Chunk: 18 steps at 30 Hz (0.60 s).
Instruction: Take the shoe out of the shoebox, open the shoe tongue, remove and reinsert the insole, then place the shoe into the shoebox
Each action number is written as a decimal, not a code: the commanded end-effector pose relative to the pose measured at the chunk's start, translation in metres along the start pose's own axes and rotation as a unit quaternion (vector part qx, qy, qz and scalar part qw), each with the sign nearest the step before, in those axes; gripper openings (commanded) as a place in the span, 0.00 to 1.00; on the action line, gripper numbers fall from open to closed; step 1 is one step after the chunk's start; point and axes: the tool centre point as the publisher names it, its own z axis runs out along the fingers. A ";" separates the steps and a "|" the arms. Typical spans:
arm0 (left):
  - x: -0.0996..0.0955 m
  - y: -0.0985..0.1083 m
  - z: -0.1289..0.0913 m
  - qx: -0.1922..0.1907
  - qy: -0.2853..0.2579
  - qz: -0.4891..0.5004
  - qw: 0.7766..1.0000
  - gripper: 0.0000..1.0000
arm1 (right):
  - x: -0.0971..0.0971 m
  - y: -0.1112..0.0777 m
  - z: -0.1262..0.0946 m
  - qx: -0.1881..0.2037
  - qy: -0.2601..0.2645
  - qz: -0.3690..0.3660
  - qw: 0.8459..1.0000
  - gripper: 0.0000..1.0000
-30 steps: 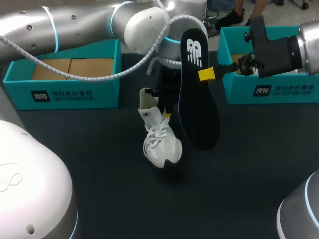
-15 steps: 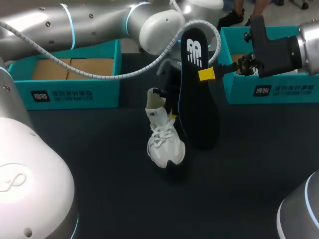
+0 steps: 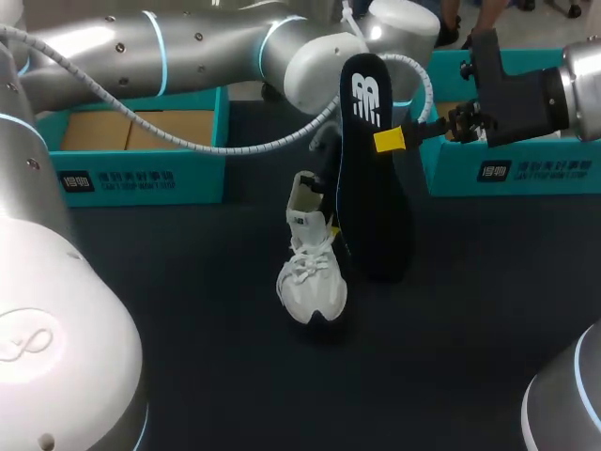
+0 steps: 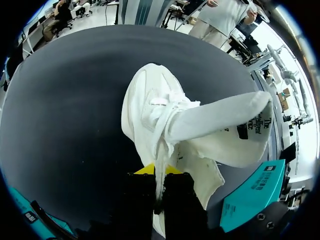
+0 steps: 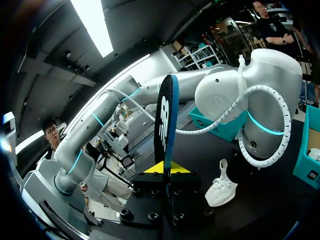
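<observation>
**Desk:** Right gripper (image 3: 391,140)?
**Photographer:** Fingers drawn close, pinching the black insole (image 3: 371,202) by its side edge; the insole stands on end, seen edge-on from that wrist.
**Desk:** Left gripper (image 4: 159,172)?
**Photographer:** Clenched on the rear rim of the white shoe (image 4: 150,105); the tongue (image 4: 220,117) juts out ahead of the fingers.
**Desk:** Where is the shoe?
**Photographer:** On the dark surface (image 3: 169,310) between the left box (image 3: 141,174) and the right box (image 3: 507,169); toe down, heel raised, just beside the insole's lower half.
**Desk:** Anything unclear?
**Photographer:** From overhead the insole hides the left gripper; whether shoe and insole touch, or the insole's lower end meets the surface, cannot be told; the right arm cuts off part of the right box.
</observation>
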 end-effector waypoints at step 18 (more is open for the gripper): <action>-0.007 -0.013 -0.038 0.019 -0.108 -0.031 0.994 1.00 | -0.001 0.002 0.003 0.002 0.000 0.001 1.000 0.00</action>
